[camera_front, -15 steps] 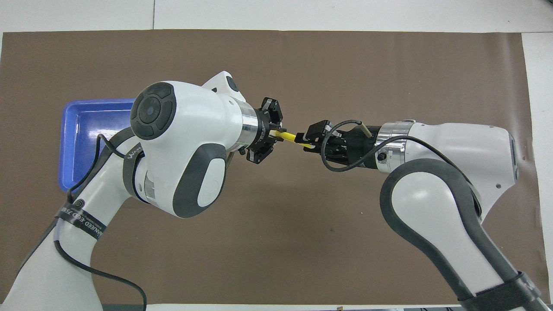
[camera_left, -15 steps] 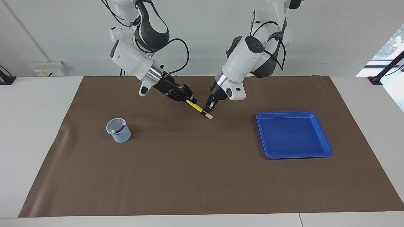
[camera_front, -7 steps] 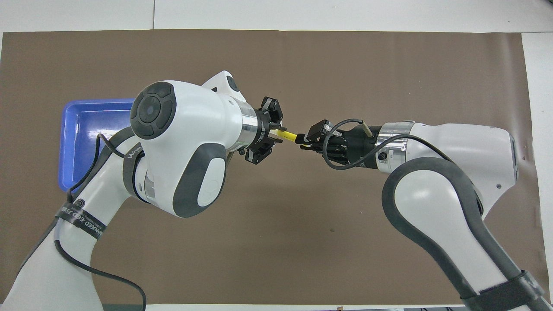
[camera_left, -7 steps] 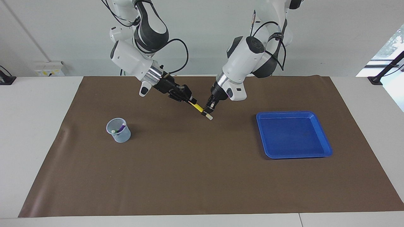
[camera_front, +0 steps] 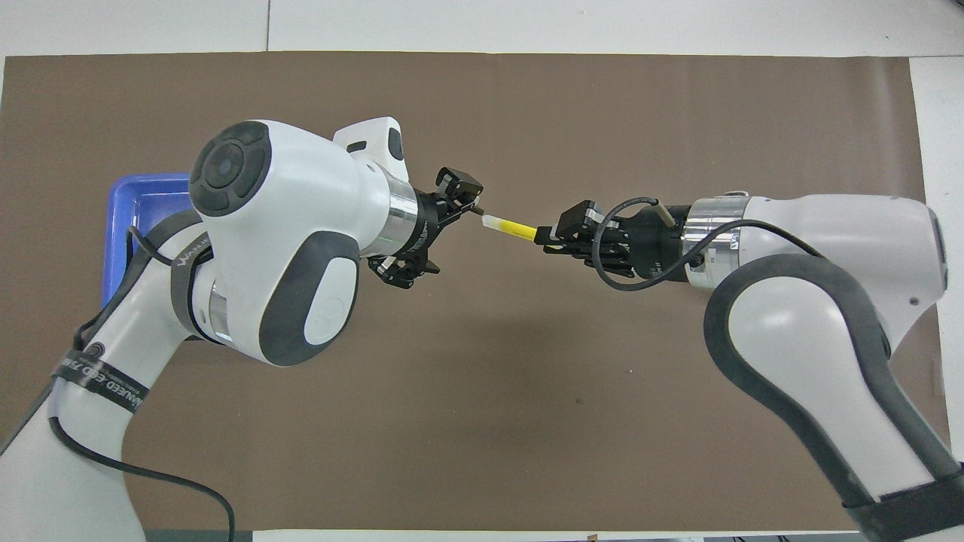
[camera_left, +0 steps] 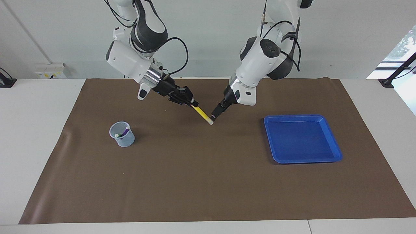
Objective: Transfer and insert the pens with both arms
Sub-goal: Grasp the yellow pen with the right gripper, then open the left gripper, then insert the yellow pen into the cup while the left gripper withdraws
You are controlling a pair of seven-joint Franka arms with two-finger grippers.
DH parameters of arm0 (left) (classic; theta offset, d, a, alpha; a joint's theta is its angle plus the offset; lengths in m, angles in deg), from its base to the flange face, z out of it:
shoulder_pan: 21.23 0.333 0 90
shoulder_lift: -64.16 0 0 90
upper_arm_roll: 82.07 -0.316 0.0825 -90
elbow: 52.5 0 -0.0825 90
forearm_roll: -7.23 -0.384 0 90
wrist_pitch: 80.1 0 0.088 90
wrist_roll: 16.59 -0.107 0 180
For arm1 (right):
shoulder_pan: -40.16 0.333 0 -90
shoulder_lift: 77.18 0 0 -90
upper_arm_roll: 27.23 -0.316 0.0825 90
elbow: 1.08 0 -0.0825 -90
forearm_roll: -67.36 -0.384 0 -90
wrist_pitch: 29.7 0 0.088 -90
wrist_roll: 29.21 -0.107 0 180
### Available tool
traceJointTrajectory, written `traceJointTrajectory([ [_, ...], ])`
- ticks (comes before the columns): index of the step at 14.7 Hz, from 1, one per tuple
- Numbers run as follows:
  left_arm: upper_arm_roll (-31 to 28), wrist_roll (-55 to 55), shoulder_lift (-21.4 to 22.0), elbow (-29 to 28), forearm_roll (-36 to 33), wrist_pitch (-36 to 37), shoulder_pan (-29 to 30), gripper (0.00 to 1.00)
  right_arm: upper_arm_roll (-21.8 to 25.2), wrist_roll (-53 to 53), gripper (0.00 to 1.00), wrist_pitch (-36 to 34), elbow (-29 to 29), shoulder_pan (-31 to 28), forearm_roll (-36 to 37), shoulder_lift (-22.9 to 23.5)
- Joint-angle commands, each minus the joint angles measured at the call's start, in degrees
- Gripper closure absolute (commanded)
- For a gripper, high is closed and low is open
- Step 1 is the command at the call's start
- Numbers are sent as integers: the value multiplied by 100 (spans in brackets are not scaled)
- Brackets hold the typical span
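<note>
My right gripper (camera_left: 192, 103) (camera_front: 552, 238) is shut on the coloured end of the yellow pen (camera_left: 202, 114) (camera_front: 514, 228). It holds the pen slanted in the air over the middle of the brown mat, pale cap end down. My left gripper (camera_left: 215, 115) (camera_front: 456, 239) hangs open just beside that cap end, its fingers spread and apart from the pen. A clear cup (camera_left: 123, 134) stands on the mat toward the right arm's end. A purple pen (camera_left: 125, 132) and a pale cap show inside it. My right arm hides the cup in the overhead view.
A blue tray (camera_left: 294, 116) (camera_front: 132, 241) with nothing visible in it lies on the mat toward the left arm's end. The brown mat (camera_left: 208, 182) covers most of the white table.
The left gripper opened, let go of the yellow pen's cap end and drew back slightly. The right gripper closed on the pen and shifted a little toward the cup's end.
</note>
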Motion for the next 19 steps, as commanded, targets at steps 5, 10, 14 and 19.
traceJointTrajectory([
  [5,-1,-3062,606,-706,-1124,770,919,0,-30,1738,100,-2423,-1695,-1296,3167,455],
  [10,-1,-4767,1151,-1103,-1388,989,1798,0,-21,3761,100,-2883,-2314,-1525,5472,692],
  [14,-1,-5639,1372,-902,-1633,1569,2291,0,-21,4132,100,-2295,-1569,-1762,5765,500],
  [19,-9,-6255,1346,-138,-1863,2474,2722,0,-21,4098,100,-1908,-714,-1833,5756,174],
])
